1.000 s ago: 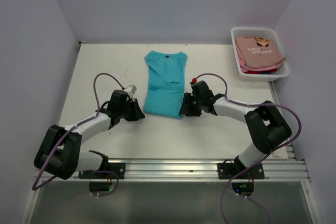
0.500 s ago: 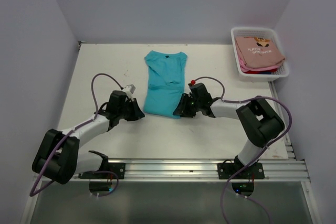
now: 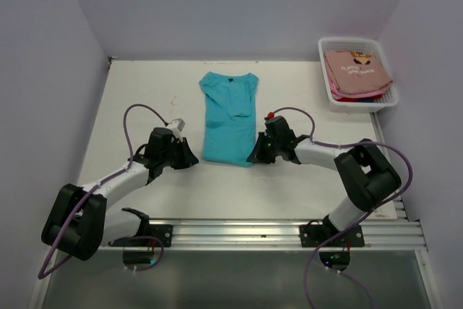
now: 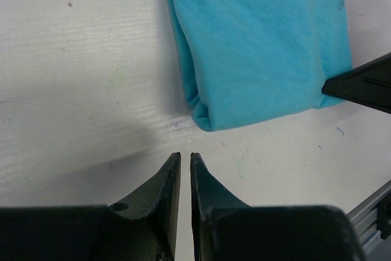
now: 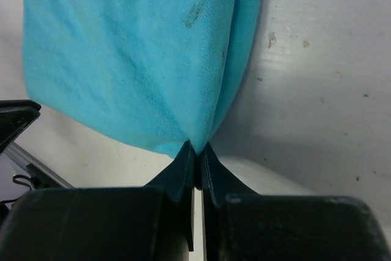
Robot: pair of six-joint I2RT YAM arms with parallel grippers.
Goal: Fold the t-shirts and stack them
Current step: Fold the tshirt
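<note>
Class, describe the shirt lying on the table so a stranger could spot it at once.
Find the white table. At its middle lies a turquoise shirt, folded into a long strip, its near corner pinched by the right gripper. Unlike the pink shirt in the basket at the far right corner, it is plain and lies on the bare tabletop.

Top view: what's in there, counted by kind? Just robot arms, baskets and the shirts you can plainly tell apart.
robot arms: 2, left arm and right arm
basket: 1
teal shirt: 1
pink shirt: 1, on top in the basket; red and blue edges under it cannot be counted
total: 5
</note>
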